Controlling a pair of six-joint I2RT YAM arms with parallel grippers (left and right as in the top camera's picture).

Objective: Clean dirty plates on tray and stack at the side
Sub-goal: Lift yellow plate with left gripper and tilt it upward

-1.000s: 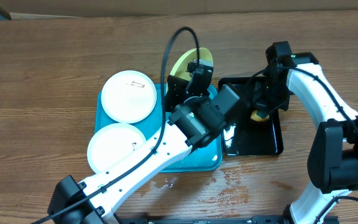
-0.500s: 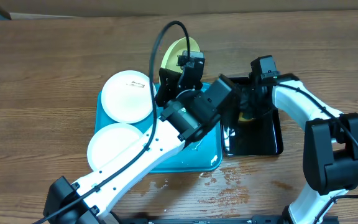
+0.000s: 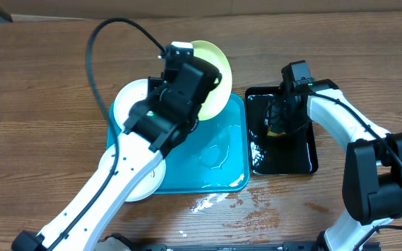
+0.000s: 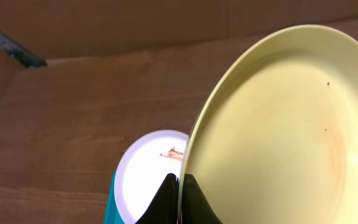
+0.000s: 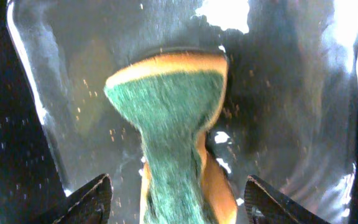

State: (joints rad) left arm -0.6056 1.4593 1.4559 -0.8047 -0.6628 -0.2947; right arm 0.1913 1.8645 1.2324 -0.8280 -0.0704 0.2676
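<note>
1. Logged left arm stretched diagonally from the bench's near left corner toward its far edge, crossing over the turquoise tray [image 3: 234,176].
2. Found left gripper [image 4: 180,198] with jaws pinched tight on the rim of the yellow-green plate [image 4: 272,130]. Plate lifted clear and tilted steeply on edge above the tray's far edge.
3. Found right arm bent in from the bench's right edge, with right gripper [image 5: 179,199] pointing down into the black tray [image 3: 306,157]. Jaws spread wide either side of the green-and-yellow sponge [image 5: 166,118], with a gap showing on each side.
4. Counted two white plates on the tray's left half. Far white plate [image 4: 148,171] carrying a brown smudge. Near white plate [image 3: 109,167] mostly hidden under the arm and reaching over the tray's left rim.
5. Noted bare wet turquoise on the tray's right half, with a puddle [image 3: 215,153] near its middle. Black tray just beside the right rim, glossy and wet. Water spots [image 3: 204,202] on the wooden bench [image 3: 40,90] along the tray's near edge.
6. Saw open bench along the left edge and the far left corner, also between the black tray and the far edge.
</note>
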